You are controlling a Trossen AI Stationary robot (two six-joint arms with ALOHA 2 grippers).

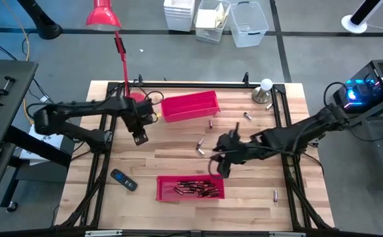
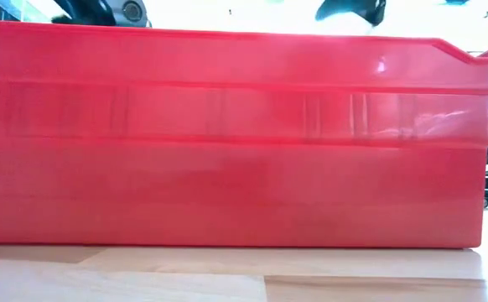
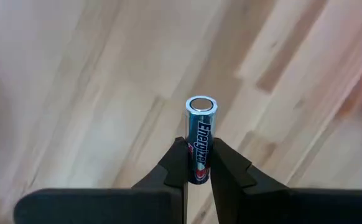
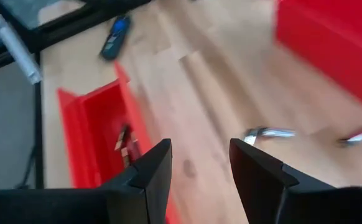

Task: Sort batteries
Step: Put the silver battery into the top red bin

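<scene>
A: Battery status: your left gripper (image 3: 198, 163) is clamped on a small blue-and-silver cylindrical battery (image 3: 200, 134), pinched low on the body with the silvery end cap sticking out past the fingertips (image 3: 172, 167). In the high view that gripper sits over bare wood at table left, near the far long red plastic tray (image 1: 190, 106).

B: Right side?

A: Right gripper (image 4: 199, 163) hangs with its fingers parted and nothing between them, above the planks just off the near red plastic tray (image 1: 162, 186). That tray already holds a pile of small dark and silvery batteries (image 1: 197, 189). Loose ones are scattered on the wooden table (image 1: 257, 207), e.g. one silvery cell (image 4: 268, 132) ahead of the right fingers.

B: Handling notes?

A: My read: rigid metal can, dense for its size, smooth label, so it will roll and can squirt out of a pinch. Nothing fragile. You should grab across the diameter at mid-length, fingers square to the axis. Your current hold is near one end; probably fine for a short carry, but avoid fast swings.

B: Anything in the way?

A: Small black handset with blue marks (image 1: 123, 179) lies near the table's left edge, apart from both trays. Not a battery; leave it.
</scene>
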